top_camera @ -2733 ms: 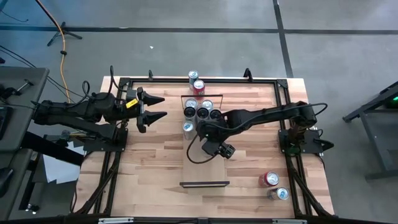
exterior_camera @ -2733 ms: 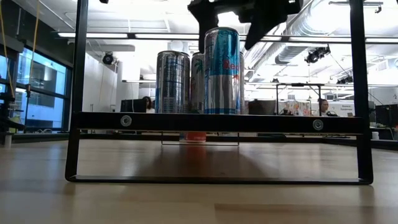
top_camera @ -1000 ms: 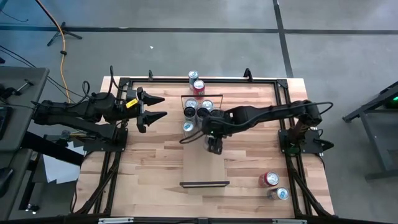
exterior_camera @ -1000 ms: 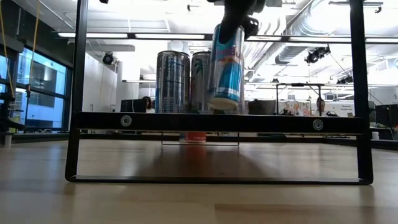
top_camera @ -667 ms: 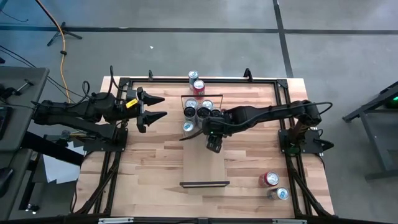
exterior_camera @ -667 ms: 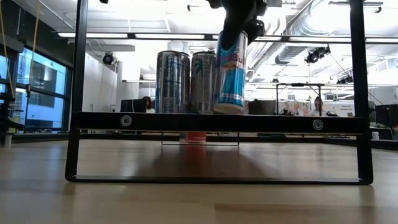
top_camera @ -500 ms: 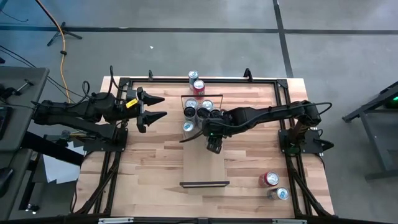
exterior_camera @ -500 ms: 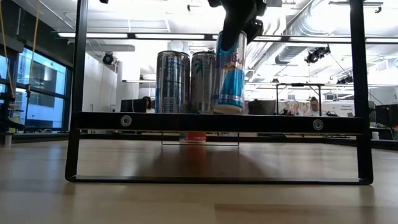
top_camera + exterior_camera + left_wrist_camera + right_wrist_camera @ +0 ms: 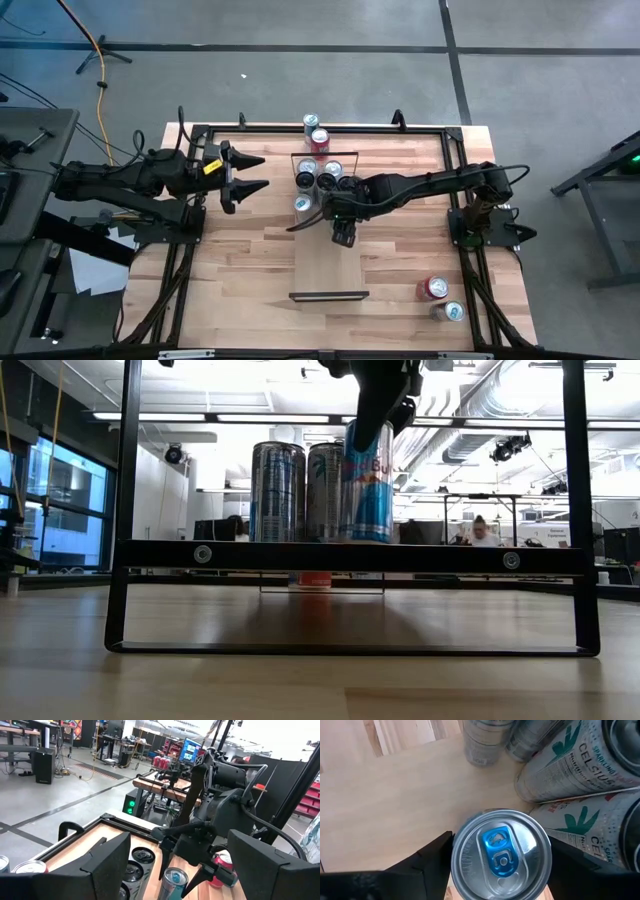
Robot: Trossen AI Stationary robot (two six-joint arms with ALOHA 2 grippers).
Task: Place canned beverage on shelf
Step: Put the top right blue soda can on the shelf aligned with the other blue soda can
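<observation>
A blue and silver can point(image 9: 368, 482) is held by my right gripper point(image 9: 343, 222) over the middle of the shelf point(image 9: 330, 268), a pale plank with a black rail point(image 9: 350, 557) at its near end. The can top point(image 9: 500, 855) shows between the fingers in the right wrist view. Several silver cans point(image 9: 322, 180) stand on the plank's far end. My left gripper point(image 9: 247, 172) is open and empty above the table's left side. My right gripper pinches the blue can's upper wall just below the rim point(image 9: 459, 856) between its two fingers, one on each side. The fingers come from above, pointing down. The can hangs nearly upright, slightly tilted. The near rail hides its bottom, so whether it rests on the plank cannot be told.
Two cans point(image 9: 316, 131) stand on the table beyond the shelf's far end. A red can point(image 9: 432, 288) and a silver can point(image 9: 452, 312) are at the near right corner. The plank's near half point(image 9: 330, 280) is bare. A black frame point(image 9: 300, 128) edges the table.
My right gripper has gone down a little with the blue can. The can was lifted and tilted, its bottom clear above the near rail. It is now closer to upright, with its bottom down at the rail's top edge.
</observation>
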